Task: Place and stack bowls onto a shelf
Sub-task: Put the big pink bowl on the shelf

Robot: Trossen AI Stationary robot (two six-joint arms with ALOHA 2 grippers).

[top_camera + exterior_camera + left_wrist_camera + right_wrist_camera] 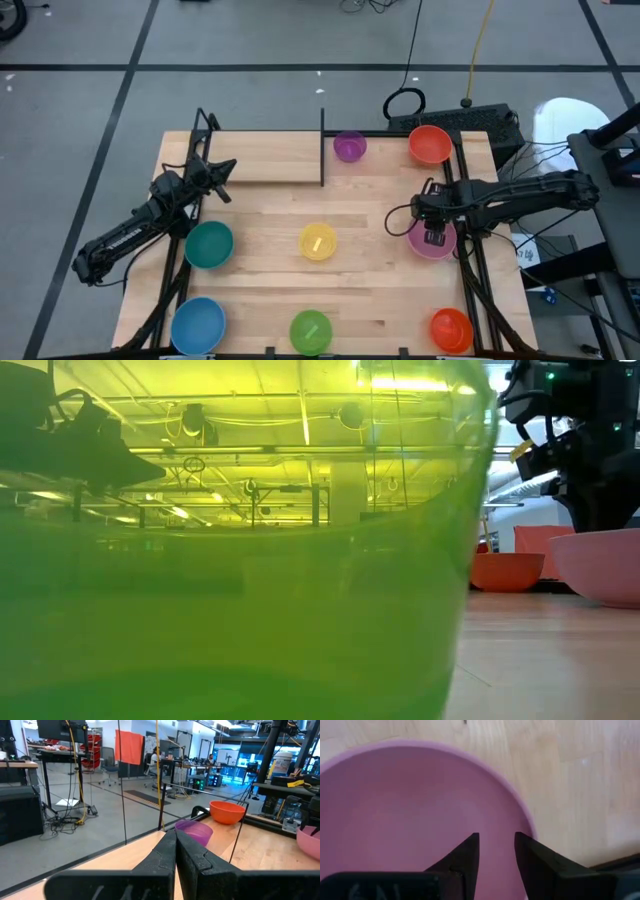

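At the right centre of the high view the right gripper (434, 238) hangs over the pink bowl (432, 240), its fingers slightly spread above the bowl's inside near the rim (522, 815), holding nothing; the left gripper (222, 172), fingers pressed together, waits at the upper left beside the shelf (270, 168). To grasp well, I judge the right gripper should straddle the rim, one finger inside and one outside, then close firmly; a shallow pinch could let the bowl tip on the worktop (380, 290).
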